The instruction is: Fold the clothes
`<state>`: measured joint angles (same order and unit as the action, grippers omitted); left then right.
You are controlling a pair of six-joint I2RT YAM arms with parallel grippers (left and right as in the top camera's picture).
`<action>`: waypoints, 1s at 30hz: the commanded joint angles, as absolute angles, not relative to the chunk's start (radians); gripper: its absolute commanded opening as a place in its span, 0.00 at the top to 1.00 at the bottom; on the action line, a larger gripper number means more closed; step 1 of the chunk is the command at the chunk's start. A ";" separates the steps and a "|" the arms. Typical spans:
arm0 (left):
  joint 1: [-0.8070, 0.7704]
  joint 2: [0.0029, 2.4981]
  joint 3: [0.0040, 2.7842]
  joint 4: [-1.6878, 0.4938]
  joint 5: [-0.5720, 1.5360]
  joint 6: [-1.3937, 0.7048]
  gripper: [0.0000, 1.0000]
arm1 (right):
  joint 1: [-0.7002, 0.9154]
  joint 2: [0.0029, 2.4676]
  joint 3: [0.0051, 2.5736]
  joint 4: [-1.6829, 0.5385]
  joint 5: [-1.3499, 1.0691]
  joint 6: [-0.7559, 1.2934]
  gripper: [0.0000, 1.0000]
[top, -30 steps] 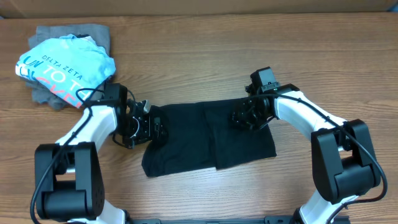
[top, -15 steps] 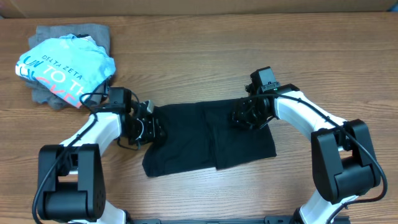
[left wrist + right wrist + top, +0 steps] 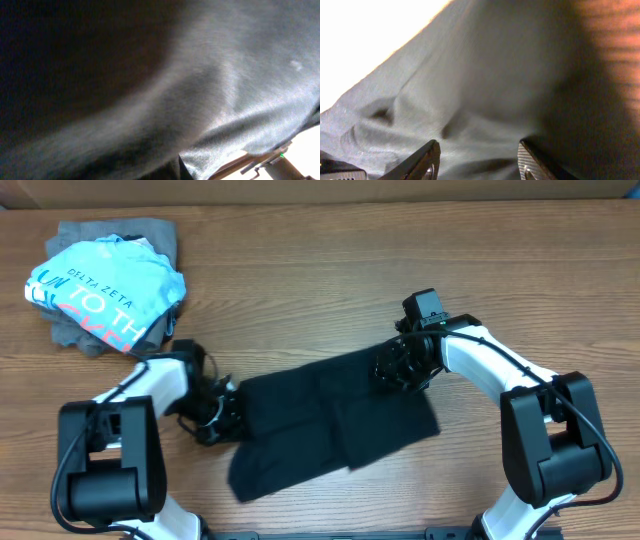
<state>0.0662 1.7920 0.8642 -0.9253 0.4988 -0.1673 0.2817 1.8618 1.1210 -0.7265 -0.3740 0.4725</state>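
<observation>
A: Overhead view: plain black short-sleeved T-shirt of soft cloth (image 3: 330, 420) lies as a folded band on the brown wooden table (image 3: 300, 280), strung between both grippers. Left gripper (image 3: 222, 412) is at its left end, right gripper (image 3: 393, 367) on its upper right corner.

B: Grip states?

A: Right wrist view shows the fingers (image 3: 427, 161) partly apart with cloth flat across the gap. I'd judge it is pressing down, not pinching. On the left, the camera is buried in black cloth and no fingers show, so I cannot tell.

B: Risks?

A: The band is skewed. If the left arm pulls further, the right corner could slide out from under those spread fingers, since nothing clamps it. The stacked layers are soft and could shear apart, undoing the fold. The overlapping flap near the right gripper already sits crooked. The light-blue printed shirt (image 3: 105, 288) on the grey garment (image 3: 72, 230) is well beyond the left gripper, so a snag there is unlikely.

B: Change from earlier?

A: The left gripper has dropped toward the robot's base and the shirt's left end went with it. The band was roughly level and now slants down to the left. The right gripper hasn't moved, and the far pile is untouched.
</observation>
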 commanded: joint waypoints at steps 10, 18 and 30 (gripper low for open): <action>0.135 1.652 1.246 -1.293 0.160 -0.201 0.96 | 0.277 1.827 1.244 -0.803 -0.360 0.471 0.46; -0.052 1.608 1.407 -1.364 0.181 -0.280 0.96 | 0.257 1.827 1.251 -0.796 -0.359 0.472 0.45; -0.447 1.614 1.368 -1.243 0.135 -0.577 0.96 | 0.096 1.827 1.251 -0.814 -0.360 0.472 0.45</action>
